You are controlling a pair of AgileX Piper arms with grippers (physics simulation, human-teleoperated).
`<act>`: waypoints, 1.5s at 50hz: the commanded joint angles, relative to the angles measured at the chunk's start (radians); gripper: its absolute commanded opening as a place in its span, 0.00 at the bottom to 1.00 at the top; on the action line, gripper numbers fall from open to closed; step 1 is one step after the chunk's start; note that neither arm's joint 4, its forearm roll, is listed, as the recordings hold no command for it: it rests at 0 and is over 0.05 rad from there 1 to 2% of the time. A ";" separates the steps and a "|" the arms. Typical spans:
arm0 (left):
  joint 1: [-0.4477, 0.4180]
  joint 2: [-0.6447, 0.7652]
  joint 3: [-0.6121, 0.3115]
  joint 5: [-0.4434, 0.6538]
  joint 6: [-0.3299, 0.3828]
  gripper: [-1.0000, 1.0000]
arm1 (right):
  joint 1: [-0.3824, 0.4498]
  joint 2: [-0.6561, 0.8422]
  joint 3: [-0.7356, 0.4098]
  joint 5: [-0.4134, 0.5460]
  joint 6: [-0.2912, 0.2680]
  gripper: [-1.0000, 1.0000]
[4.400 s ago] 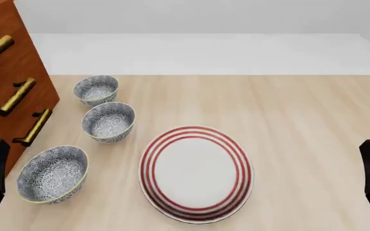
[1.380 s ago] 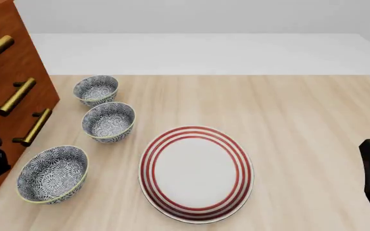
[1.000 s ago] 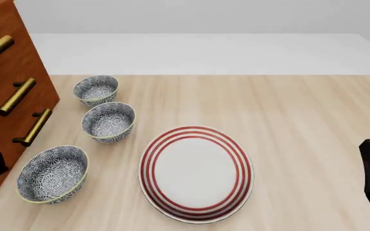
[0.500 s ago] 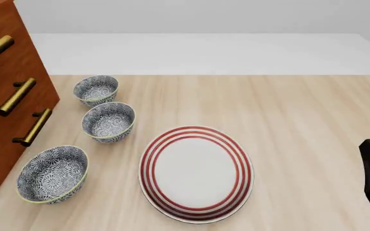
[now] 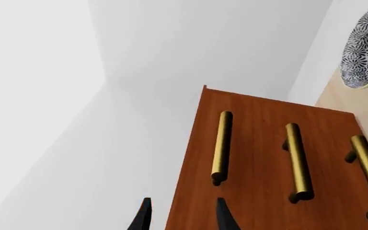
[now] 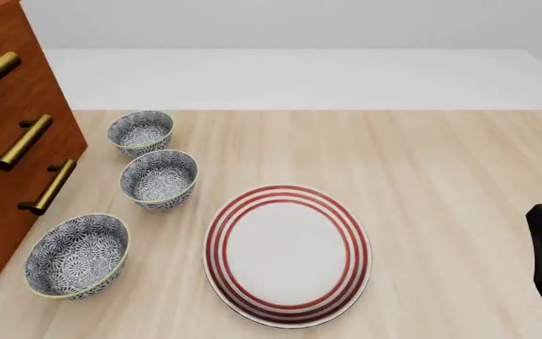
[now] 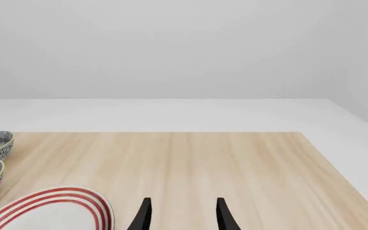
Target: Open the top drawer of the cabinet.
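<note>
At the table's left edge, the cabinet (image 6: 12, 106) stands with its top drawer (image 5: 222, 143) shut, brass handle within the left arm's reach. Left gripper (image 5: 180, 218), fingers parted and empty, sits just short of that handle, seemingly lining up a grasp. Right gripper (image 7: 180, 215), likewise parted, idles beside the striped plate (image 6: 288, 254)

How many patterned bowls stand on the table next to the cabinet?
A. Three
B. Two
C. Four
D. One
A. The front view shows three blue-patterned bowls in a line beside the cabinet: the far bowl, the middle bowl and the near bowl, all left of the red-ringed plate.
</note>
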 commanded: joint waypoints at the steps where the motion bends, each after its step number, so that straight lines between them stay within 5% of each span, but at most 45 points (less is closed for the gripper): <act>1: 0.011 0.018 -0.024 0.041 0.019 1.00 | 0.000 0.000 0.000 0.000 0.000 1.00; 28: 0.021 0.061 -0.090 0.119 0.029 1.00 | 0.000 0.000 0.000 0.000 0.000 1.00; 75: 0.023 0.231 -0.119 0.005 0.041 1.00 | 0.000 0.000 0.000 0.000 0.000 1.00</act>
